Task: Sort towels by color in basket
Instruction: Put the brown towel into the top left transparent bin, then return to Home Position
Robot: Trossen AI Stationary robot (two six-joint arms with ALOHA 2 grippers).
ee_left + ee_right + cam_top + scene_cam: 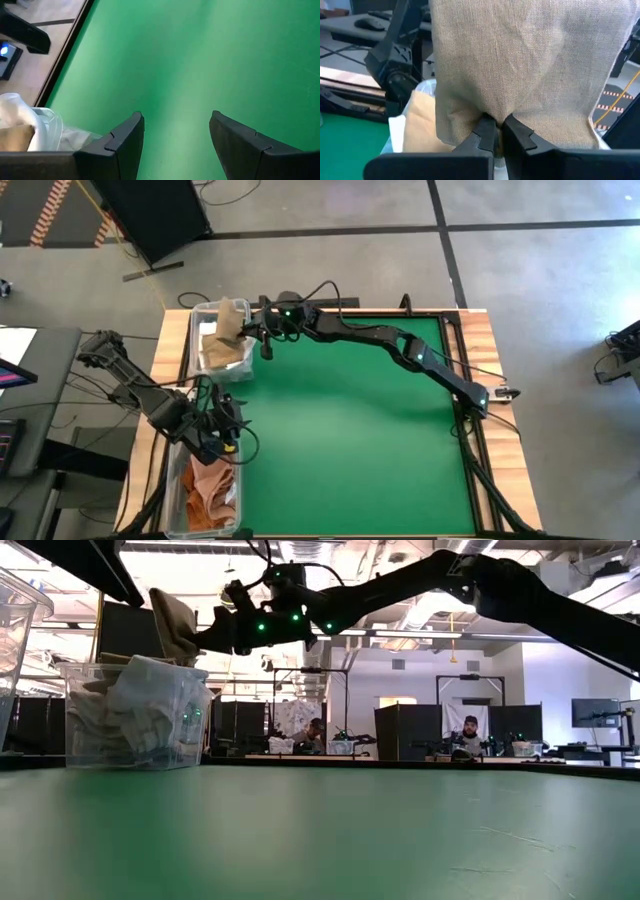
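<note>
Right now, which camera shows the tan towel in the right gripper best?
The right wrist view: the tan towel fills it, pinched in the right gripper. High view shows it over the clear bin; low view shows it side-on; left wrist view misses it.

My right gripper (252, 323) reaches across the green table mat (360, 430) to its far left corner and hangs above the clear plastic bin (196, 340) that stands there. My fingers are pinched on a tan woven towel (520, 70), which hangs over the bin's inner edge, above the pale folded towels (135, 715) heaped inside. My left gripper (226, 432) sits at the mat's left edge, nearer the front, fingers (125, 145) spread over bare mat. Just in front of it, along the same left edge, a second clear bin (172, 490) stands at the near left corner with salmon-pink and rust-orange towels (210, 485) in it.
</note>
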